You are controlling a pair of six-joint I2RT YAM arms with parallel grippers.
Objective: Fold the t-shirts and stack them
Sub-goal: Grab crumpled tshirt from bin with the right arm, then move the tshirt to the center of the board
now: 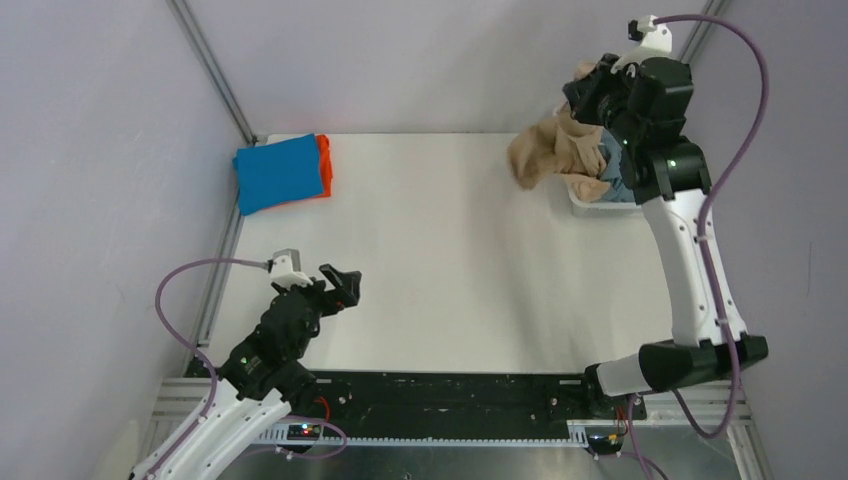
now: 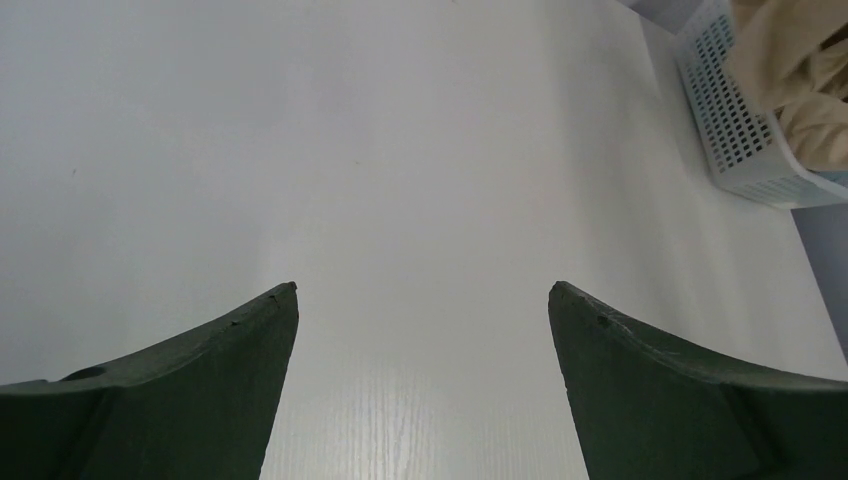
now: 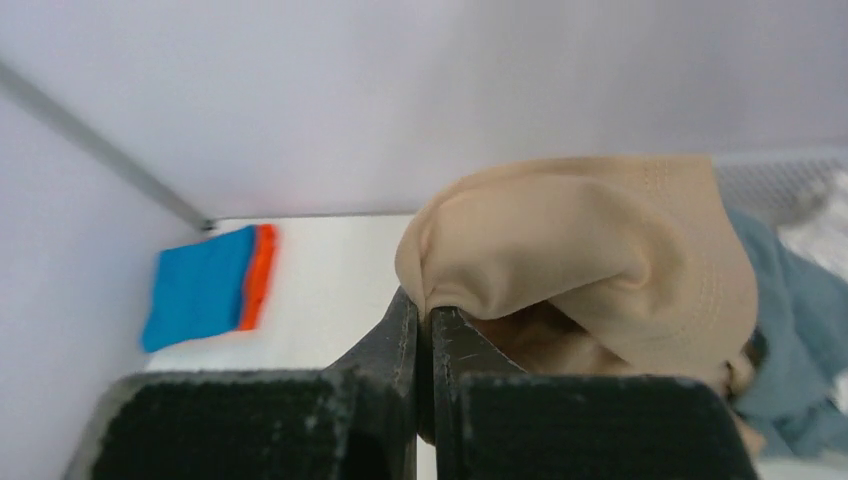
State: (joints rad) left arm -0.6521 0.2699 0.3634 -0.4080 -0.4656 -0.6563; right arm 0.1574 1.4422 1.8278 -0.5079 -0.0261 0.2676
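My right gripper [image 1: 590, 95] is shut on the beige t-shirt [image 1: 548, 150] and holds it up over the white mesh basket [image 1: 600, 203] at the far right; the cloth hangs down to the left of the basket. In the right wrist view the closed gripper [image 3: 427, 312] pinches a fold of the beige t-shirt [image 3: 580, 230]. A dusty grey-blue t-shirt [image 1: 615, 182] lies in the basket, also seen in the right wrist view [image 3: 790, 330]. A folded bright blue t-shirt [image 1: 278, 172] lies on a folded orange t-shirt [image 1: 324, 165] at the far left. My left gripper [image 1: 343, 287] is open and empty.
The basket [image 2: 735, 130] with beige cloth [image 2: 800, 70] shows at the top right of the left wrist view. Lilac walls and a metal frame post [image 1: 215, 70] enclose the white table [image 1: 440, 260]. The white t-shirt is barely visible in the basket [image 3: 815, 225].
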